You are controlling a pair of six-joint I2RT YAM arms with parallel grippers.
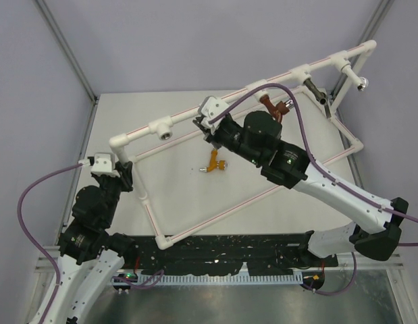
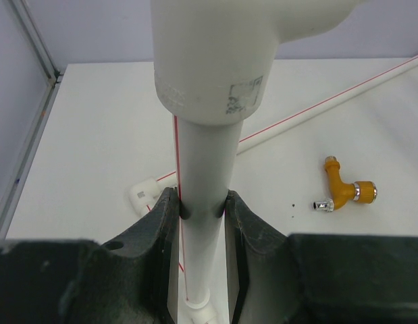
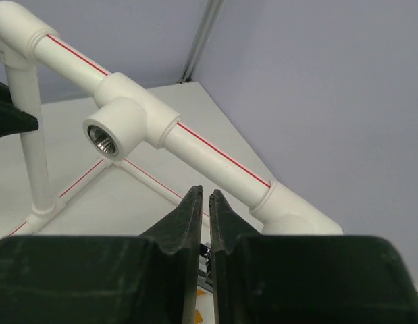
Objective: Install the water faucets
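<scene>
The orange-yellow faucet lies on the table inside the white pipe frame; it also shows in the left wrist view. The red-brown faucet, dark grey faucet and chrome faucet hang from tees on the top rail. My left gripper is shut on the frame's upright corner post. My right gripper is shut and empty, just below the top rail, near an empty tee socket.
The empty tee also shows from above, on the top rail's left part. The frame's lower bars lie on the table. Grey walls with metal posts close in the back and sides. A black cable rail runs along the near edge.
</scene>
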